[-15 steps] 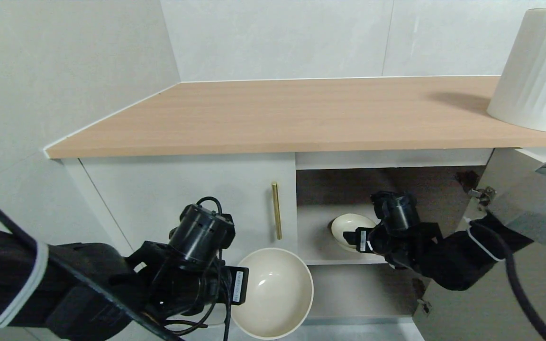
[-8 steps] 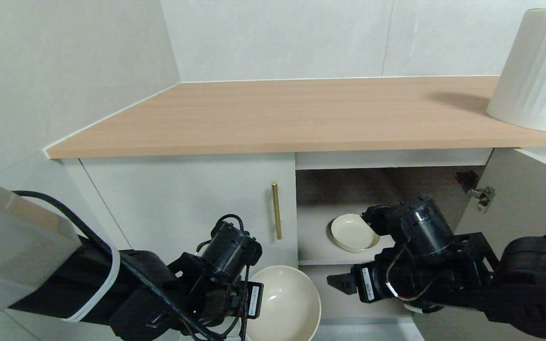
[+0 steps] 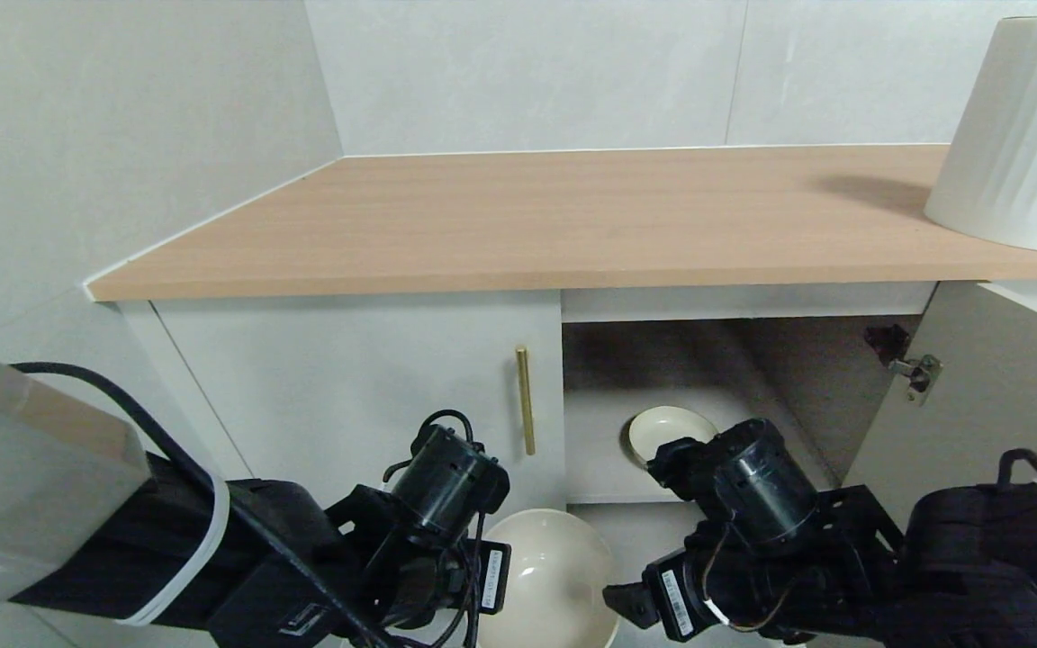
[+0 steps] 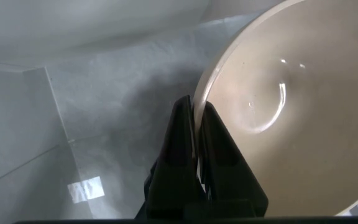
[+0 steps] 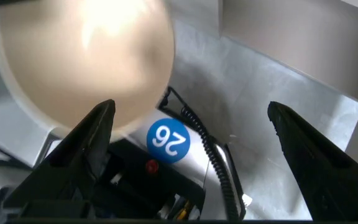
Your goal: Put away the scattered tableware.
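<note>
- While hanging low before the closed cabinet door [image 3: 347, 378], pinched the rim of the large cream bowl [image 3: 550, 576] with the left pincer [image 4: 194, 124], one finger on the inside and one on the outside.
- Held that bowl mouth-up above the grey floor tiles [image 4: 104, 93], in front of the cabinet's lower part.
- Carried the right pincer [image 5: 190, 106] spread wide and empty, low before the open compartment and just beside the bowl.
- Saw a small cream dish [image 3: 667, 427] resting on the shelf [image 3: 590, 450] inside the open compartment, apart from both pincers.
- Noted a light wooden desk [image 3: 572, 216] topping the white cabinet, fitted into a corner of pale tiled walls [image 3: 527, 72].
- Found a white ribbed shade [image 3: 1023, 135] standing at the desk's right end.
- Marked a brass bar handle [image 3: 526, 400] upright at the closed door's edge, and the right door [image 3: 978, 405] swung open with its hinge [image 3: 919, 371] showing.
</note>
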You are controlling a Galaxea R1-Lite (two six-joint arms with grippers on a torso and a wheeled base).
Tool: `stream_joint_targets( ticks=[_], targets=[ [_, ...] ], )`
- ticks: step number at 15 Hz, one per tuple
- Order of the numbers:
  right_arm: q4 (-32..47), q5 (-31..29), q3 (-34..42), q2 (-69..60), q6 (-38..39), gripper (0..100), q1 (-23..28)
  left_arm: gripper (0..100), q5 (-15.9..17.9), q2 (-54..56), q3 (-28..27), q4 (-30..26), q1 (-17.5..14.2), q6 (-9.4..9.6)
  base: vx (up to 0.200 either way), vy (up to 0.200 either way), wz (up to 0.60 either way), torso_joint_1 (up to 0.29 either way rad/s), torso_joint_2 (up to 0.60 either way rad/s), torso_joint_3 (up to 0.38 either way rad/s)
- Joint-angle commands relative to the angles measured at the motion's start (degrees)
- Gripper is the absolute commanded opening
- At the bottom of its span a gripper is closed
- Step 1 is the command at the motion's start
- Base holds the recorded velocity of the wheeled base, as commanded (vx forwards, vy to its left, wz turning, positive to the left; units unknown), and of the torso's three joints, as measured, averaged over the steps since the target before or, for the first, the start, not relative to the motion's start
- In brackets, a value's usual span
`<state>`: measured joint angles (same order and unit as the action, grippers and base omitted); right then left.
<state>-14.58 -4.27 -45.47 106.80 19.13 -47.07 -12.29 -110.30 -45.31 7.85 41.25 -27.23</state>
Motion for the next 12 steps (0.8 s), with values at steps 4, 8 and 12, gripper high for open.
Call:
stream_joint_targets(
  ticks=[4, 8, 12],
  targets=[
    [-4.1, -3.4, -0.6, 6.5, 0.4, 100, -0.1, 0, 0.0, 1.6, 0.5, -0.4, 1.9, -0.01, 0.0, 0.0, 0.0, 0.0, 0.0, 0.0],
    [-6.3, -5.1, -0.4, 7.5, 0.4, 100, -0.1, 0, 0.0, 1.3, 0.6, -0.3, 1.9, -0.01, 0.0, 0.0, 0.0, 0.0, 0.0, 0.0],
    [-6.3, -5.3, -0.5, 7.5, 0.4, 100, -0.1, 0, 0.0, 1.1, 0.7, -0.4, 1.9, -0.01, 0.0, 0.0, 0.0, 0.0, 0.0, 0.0]
  ],
)
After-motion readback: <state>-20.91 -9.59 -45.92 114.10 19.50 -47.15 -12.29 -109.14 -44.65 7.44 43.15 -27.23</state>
